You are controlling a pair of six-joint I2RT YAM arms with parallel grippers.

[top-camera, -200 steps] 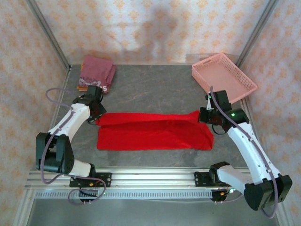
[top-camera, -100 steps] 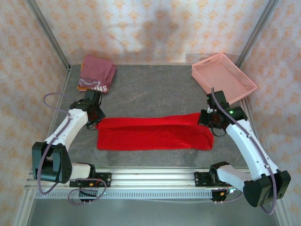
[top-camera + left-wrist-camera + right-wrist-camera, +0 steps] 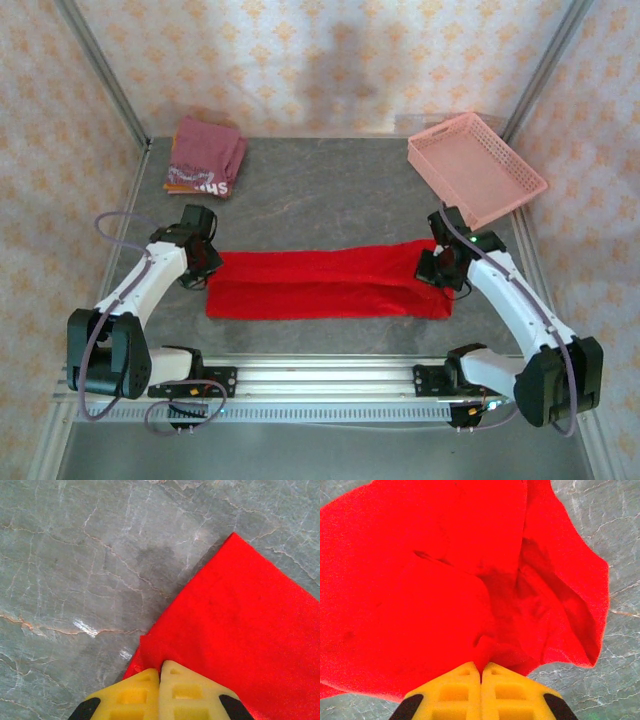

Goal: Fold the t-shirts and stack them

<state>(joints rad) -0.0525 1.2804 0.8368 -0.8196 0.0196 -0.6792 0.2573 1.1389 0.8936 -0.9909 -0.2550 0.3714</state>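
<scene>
Both arms have drawn the far edge of the red t-shirt (image 3: 325, 283) nearer, narrowing it to a long band across the counter (image 3: 330, 195). Left jaws and right jaws pinched tight on its end corners, likely keeping the fold taut and straight.

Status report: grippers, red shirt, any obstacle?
Both shut: left gripper on red t-shirt, left end; right gripper on right end. Shirt folded lengthwise. Basket well aside.
</scene>
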